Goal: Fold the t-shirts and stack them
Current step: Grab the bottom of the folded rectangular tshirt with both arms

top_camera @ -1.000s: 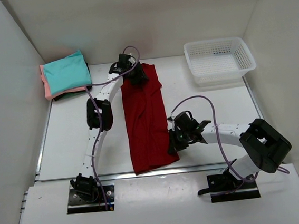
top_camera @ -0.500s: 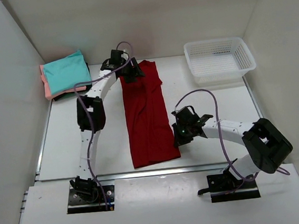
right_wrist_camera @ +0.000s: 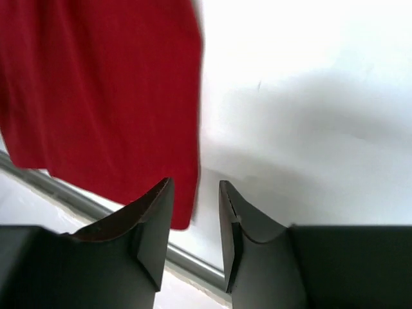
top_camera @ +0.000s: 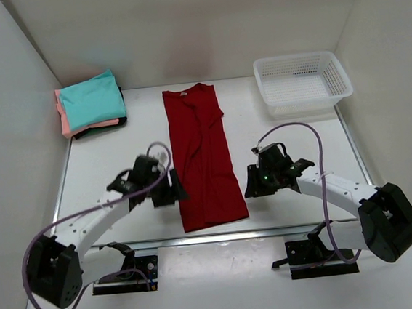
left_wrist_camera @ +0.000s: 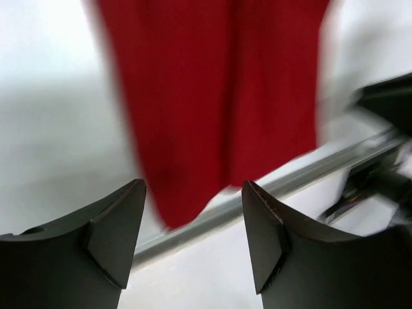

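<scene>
The place is a robotics lab cell: a plain white table boxed in on three sides by bare white walls, with a metal rail along its near edge. Two white-and-black machines, the left arm and the right arm, are bolted on black plates at that edge and trail loose purple cables. What lies on the table reads as test props: a red shirt folded lengthwise into a long strip, a stack of folded shirts in the far left corner and a white mesh basket at the far right.
</scene>
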